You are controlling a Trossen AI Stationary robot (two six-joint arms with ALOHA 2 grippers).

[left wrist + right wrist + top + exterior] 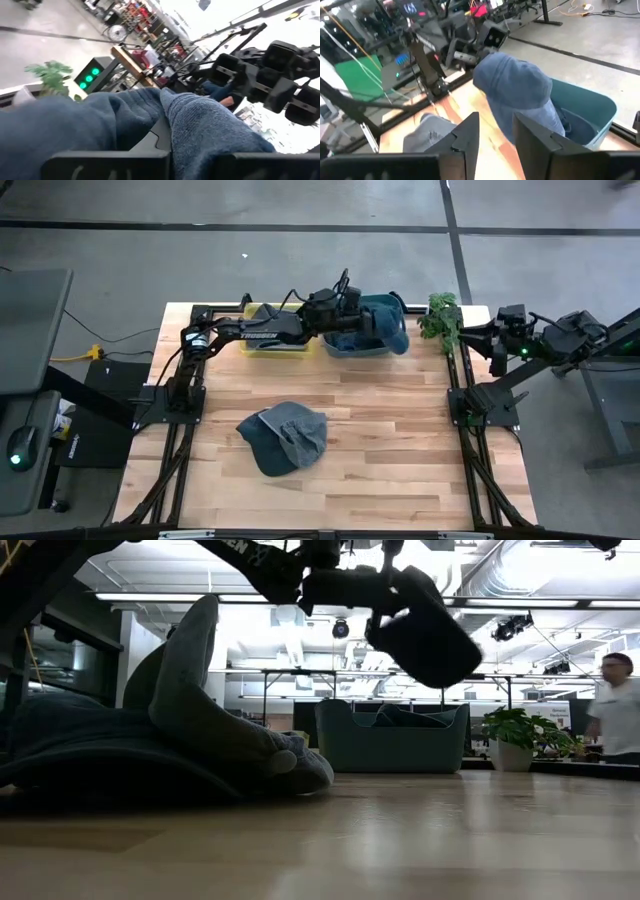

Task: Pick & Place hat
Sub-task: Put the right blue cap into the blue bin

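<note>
A blue hat (388, 326) hangs from my left gripper (358, 310) above the teal bin (350, 350) at the table's far edge. In the low view the blue hat (425, 635) shows dark, above the teal bin (390, 745). A second, grey-blue hat (285, 436) lies flat on the wood near the table's middle, large in the low view's foreground (150, 730). My right gripper (495, 135) is open and reaches in over the table's right edge (470, 332), facing the blue hat (512, 87) and the teal bin (590, 107). My left gripper (165, 145) is shut on bunched blue cloth of the hat (200, 125), pinched between the two fingers; which part of the hat this is cannot be told. The arm reaches in from the table's left. The hat hangs below the gripper, lifted clear above the bin.
A yellow bin (275, 342) stands left of the teal bin. A small potted plant (440, 315) stands at the far right corner, also in the low view (515, 735). A person (615, 710) stands in the room behind. Bare wood (400, 450) lies right of the grey-blue hat.
</note>
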